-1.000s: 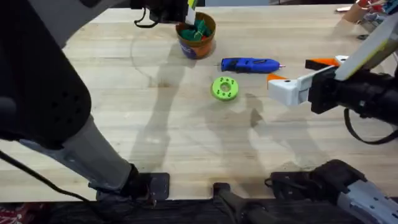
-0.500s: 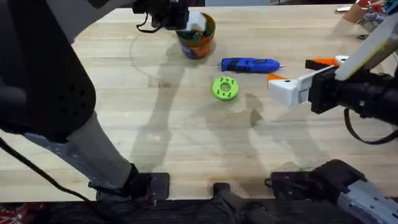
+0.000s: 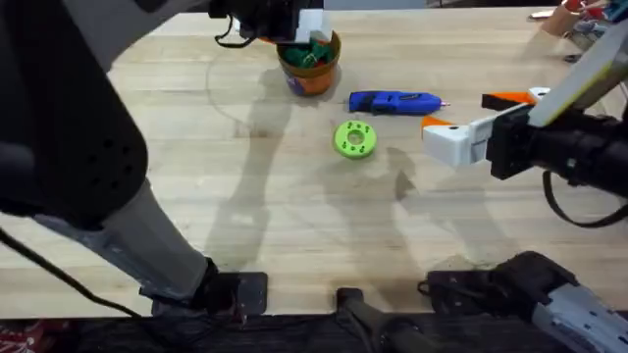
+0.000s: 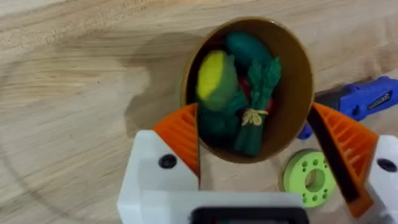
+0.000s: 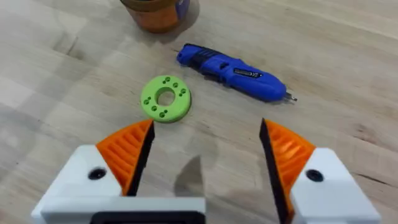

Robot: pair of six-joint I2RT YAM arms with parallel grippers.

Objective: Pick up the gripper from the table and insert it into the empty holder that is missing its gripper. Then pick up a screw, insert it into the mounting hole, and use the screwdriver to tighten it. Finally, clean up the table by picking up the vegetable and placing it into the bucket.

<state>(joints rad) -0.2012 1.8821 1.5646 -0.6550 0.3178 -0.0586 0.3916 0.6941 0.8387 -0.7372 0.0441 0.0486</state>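
Comparing with a second ago, we see the left claw (image 4: 261, 165) now spread open around the bucket (image 3: 309, 61), the vegetable (image 4: 249, 93) released inside, completing cleanup, while the right claw (image 5: 205, 162) waits open above the table (image 3: 294, 216).

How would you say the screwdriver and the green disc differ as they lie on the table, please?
The screwdriver is blue, long and pen-shaped with a thin metal tip; the green disc is flat, round and ringed with small holes around a centre hole. The screwdriver lies on its side, the disc on its face. Both rest untouched on the table.
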